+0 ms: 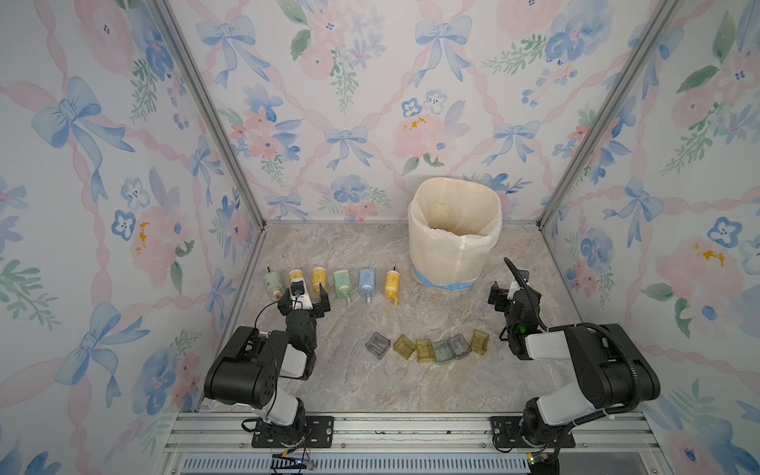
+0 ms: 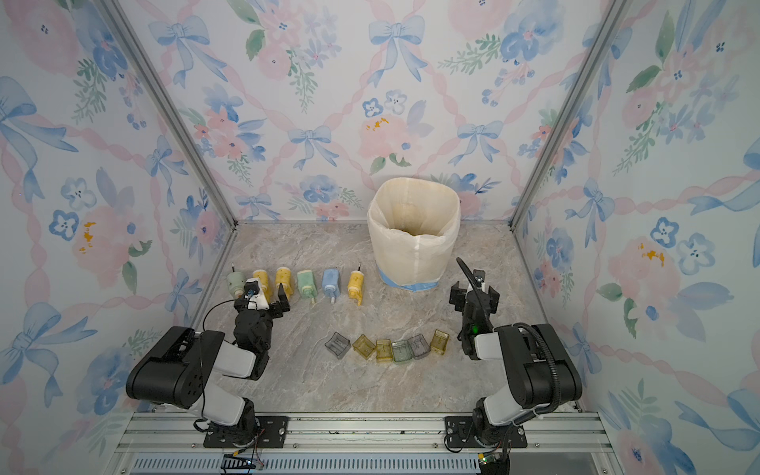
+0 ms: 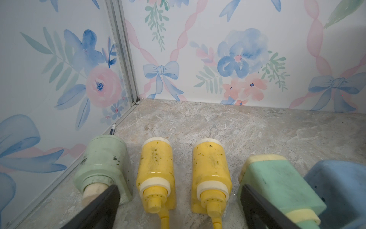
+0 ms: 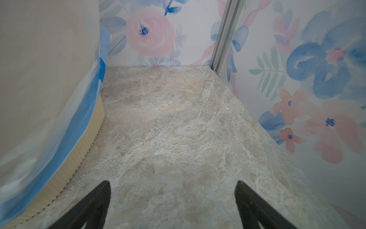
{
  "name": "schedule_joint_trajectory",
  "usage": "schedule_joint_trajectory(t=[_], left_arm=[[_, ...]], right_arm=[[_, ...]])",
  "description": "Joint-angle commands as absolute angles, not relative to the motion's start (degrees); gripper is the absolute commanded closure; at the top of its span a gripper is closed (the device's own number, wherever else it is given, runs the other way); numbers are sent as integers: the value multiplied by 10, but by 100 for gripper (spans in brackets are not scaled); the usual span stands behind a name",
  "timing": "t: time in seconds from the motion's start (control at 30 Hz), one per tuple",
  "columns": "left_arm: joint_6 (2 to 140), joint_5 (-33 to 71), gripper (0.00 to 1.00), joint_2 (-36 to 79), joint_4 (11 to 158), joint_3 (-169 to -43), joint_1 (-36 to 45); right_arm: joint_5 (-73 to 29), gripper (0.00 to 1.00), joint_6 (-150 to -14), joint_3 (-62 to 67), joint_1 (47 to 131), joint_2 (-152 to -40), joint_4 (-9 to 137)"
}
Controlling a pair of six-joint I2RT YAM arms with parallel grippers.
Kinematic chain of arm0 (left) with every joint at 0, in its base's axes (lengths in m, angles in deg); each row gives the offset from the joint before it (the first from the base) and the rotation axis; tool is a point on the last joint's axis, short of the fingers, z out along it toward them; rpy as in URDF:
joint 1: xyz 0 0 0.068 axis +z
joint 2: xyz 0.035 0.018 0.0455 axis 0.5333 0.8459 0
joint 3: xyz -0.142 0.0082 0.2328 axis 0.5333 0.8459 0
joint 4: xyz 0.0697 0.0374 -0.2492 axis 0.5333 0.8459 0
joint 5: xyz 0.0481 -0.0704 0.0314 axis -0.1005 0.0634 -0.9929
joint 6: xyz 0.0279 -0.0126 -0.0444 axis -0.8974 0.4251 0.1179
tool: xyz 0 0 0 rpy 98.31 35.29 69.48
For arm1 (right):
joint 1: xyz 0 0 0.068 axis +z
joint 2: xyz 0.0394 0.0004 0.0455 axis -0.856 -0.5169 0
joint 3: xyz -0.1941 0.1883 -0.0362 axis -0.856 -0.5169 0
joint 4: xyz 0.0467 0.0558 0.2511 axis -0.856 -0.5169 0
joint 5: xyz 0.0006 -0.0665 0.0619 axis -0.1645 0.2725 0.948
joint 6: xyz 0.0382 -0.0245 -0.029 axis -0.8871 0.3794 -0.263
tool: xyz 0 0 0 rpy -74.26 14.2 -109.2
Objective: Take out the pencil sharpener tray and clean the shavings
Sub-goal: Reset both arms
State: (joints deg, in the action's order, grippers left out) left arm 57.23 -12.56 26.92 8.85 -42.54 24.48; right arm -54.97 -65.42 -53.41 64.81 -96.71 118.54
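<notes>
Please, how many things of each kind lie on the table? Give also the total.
Pencil sharpeners: 6
Clear shavings trays: 6
Lined waste bin: 1
Total: 13

No text, label, brand, number or sign can be read on anything here.

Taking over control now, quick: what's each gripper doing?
Left gripper: open, holding nothing, by the yellow sharpeners.
Right gripper: open, holding nothing, beside the bin.
</notes>
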Motion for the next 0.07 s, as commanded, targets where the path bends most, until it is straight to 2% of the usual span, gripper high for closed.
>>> schedule_joint_trajectory(t=[0.0,0.03], left_arm=[[571,-117,2,271,95,-434,243],[571,-117,2,272,95,-433,243]], right_arm=[[-542,3,-659,-527,646,-969,1183],[-542,3,-659,-527,647,-969,1183]])
